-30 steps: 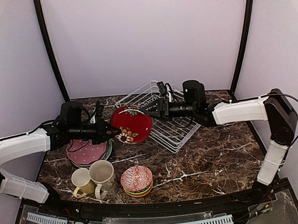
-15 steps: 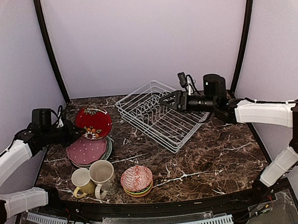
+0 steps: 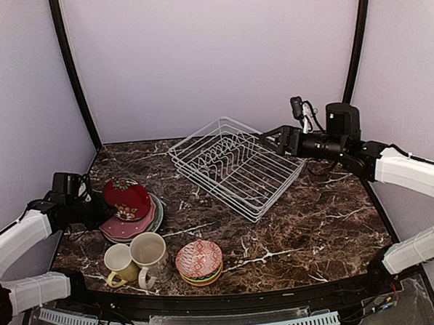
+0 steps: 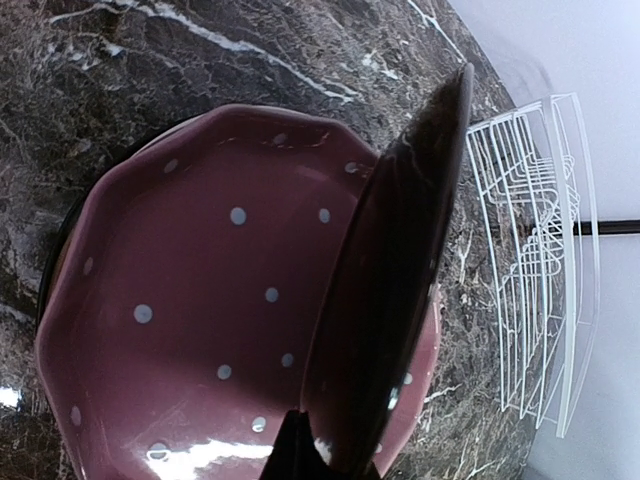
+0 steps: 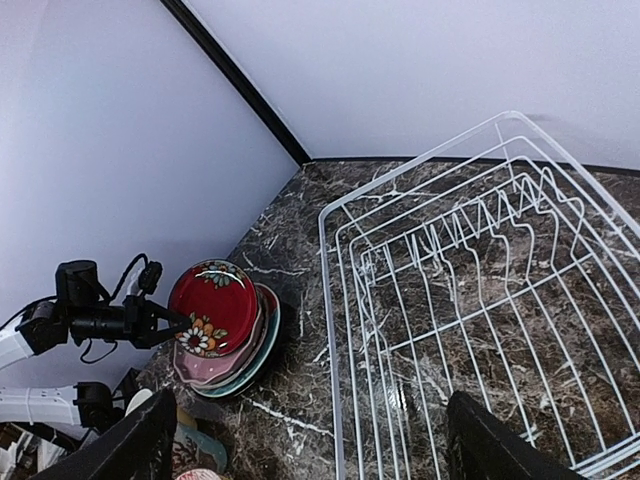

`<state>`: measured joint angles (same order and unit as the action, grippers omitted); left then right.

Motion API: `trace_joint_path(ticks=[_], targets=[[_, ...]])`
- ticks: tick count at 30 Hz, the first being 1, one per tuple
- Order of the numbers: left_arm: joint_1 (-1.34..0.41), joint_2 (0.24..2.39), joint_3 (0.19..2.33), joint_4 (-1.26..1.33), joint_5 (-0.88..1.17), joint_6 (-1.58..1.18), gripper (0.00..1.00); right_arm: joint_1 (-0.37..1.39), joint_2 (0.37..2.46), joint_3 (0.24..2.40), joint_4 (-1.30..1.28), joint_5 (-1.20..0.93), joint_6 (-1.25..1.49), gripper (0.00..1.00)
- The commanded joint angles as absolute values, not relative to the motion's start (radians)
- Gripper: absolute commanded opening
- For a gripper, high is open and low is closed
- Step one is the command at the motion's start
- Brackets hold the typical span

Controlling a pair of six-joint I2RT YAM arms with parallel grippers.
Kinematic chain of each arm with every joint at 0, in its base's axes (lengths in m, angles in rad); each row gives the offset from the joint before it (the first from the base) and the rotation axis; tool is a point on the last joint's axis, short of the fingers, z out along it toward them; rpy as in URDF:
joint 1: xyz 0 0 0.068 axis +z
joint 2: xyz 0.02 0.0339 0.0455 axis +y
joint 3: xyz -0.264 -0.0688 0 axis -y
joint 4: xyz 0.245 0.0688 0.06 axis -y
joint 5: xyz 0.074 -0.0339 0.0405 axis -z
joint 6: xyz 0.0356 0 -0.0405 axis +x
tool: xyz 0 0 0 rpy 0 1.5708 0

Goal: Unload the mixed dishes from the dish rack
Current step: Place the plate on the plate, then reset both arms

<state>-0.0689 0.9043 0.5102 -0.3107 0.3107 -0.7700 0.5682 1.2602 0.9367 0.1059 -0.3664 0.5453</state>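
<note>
- The red plate [image 3: 128,198] is leaning steeply at the left of the overhead frame, with its flowered face showing.
- Your left gripper [image 3: 103,210] is clamping tight on that plate's rim. In the left wrist view the dark fingers [image 4: 290,452] are pinching it at the bottom edge of the frame.
- The red plate is hanging directly over the pink plate [image 4: 200,290]. Whether its lower edge is touching the pink one, you cannot tell.
- The pink plate is lying flat on the pale-green plate [image 3: 159,213], whose rim is peeking out on the right.
- The yellow mug [image 3: 120,262] and the beige mug [image 3: 149,252] are standing side by side in the lower left, just below the plates.
- The stacked bowls [image 3: 199,260] are sitting right of the mugs, at lower centre.
- The dish rack [image 3: 235,165] is sitting at an angle at upper centre, well apart from the plates.
- Your right gripper [image 3: 273,140] is hovering over the rack's right corner with its jaws spread wide, gripping nothing.
</note>
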Motion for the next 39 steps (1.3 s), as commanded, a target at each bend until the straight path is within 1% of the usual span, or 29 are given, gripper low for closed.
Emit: trace_joint_path(ticks=[1, 5, 6, 8, 9, 12, 13, 16, 17, 18, 20, 21, 22, 23, 24, 25, 26, 28, 29, 34, 39], targets=[[-0.063, 0.930, 0.480, -0.209, 0.313, -0.803, 0.01, 0.558, 1.157, 0.930, 0.020, -0.257, 0.465, 0.91], [-0.062, 0.934, 0.472, -0.214, 0.310, -0.810, 0.01, 0.553, 1.070, 0.940, -0.056, -0.169, 0.411, 0.94], [-0.062, 0.932, 0.471, -0.225, 0.309, -0.811, 0.03, 0.552, 1.047, 0.941, -0.071, -0.148, 0.398, 0.95], [-0.063, 0.925, 0.472, -0.244, 0.302, -0.809, 0.11, 0.551, 1.004, 0.943, -0.100, -0.107, 0.380, 0.96], [-0.062, 0.917, 0.471, -0.250, 0.298, -0.808, 0.17, 0.550, 0.983, 0.944, -0.112, -0.091, 0.370, 0.96], [-0.062, 0.897, 0.471, -0.275, 0.291, -0.806, 0.28, 0.549, 0.922, 0.944, -0.139, -0.038, 0.344, 0.99], [-0.062, 0.887, 0.473, -0.278, 0.288, -0.804, 0.35, 0.549, 0.903, 0.946, -0.148, -0.018, 0.335, 0.99], [-0.061, 0.869, 0.476, -0.301, 0.283, -0.804, 0.44, 0.547, 0.847, 0.952, -0.183, 0.048, 0.309, 0.99], [-0.062, 0.861, 0.480, -0.309, 0.281, -0.801, 0.50, 0.548, 0.830, 0.957, -0.195, 0.069, 0.301, 0.99], [-0.062, 0.858, 0.482, -0.314, 0.277, -0.800, 0.53, 0.548, 0.809, 0.962, -0.209, 0.091, 0.293, 0.99], [-0.062, 0.843, 0.499, -0.333, 0.270, -0.796, 0.65, 0.548, 0.778, 0.977, -0.239, 0.136, 0.275, 0.99], [-0.062, 0.840, 0.505, -0.346, 0.268, -0.791, 0.68, 0.547, 0.762, 0.987, -0.255, 0.149, 0.267, 0.99], [-0.063, 0.830, 0.520, -0.353, 0.264, -0.783, 0.75, 0.547, 0.748, 0.995, -0.271, 0.176, 0.258, 0.99], [-0.062, 0.825, 0.528, -0.367, 0.259, -0.777, 0.78, 0.548, 0.734, 1.008, -0.287, 0.196, 0.248, 0.99], [-0.062, 0.816, 0.552, -0.377, 0.254, -0.762, 0.85, 0.548, 0.720, 1.019, -0.306, 0.218, 0.243, 0.99], [-0.063, 0.811, 0.566, -0.397, 0.239, -0.752, 0.88, 0.547, 0.709, 1.029, -0.323, 0.238, 0.237, 0.99], [-0.063, 0.802, 0.601, -0.421, 0.230, -0.729, 0.95, 0.547, 0.696, 1.040, -0.345, 0.249, 0.229, 0.99], [-0.062, 0.790, 0.662, -0.458, 0.201, -0.692, 0.98, 0.547, 0.668, 1.056, -0.367, 0.270, 0.228, 0.99], [-0.062, 0.787, 0.710, -0.470, 0.177, -0.678, 0.99, 0.547, 0.653, 1.063, -0.376, 0.274, 0.228, 0.99], [-0.062, 0.793, 0.873, -0.521, 0.122, -0.584, 0.99, 0.548, 0.599, 1.085, -0.399, 0.273, 0.220, 0.99], [-0.062, 0.823, 1.078, -0.500, 0.155, -0.447, 0.99, 0.548, 0.600, 1.136, -0.441, 0.308, 0.186, 0.99]])
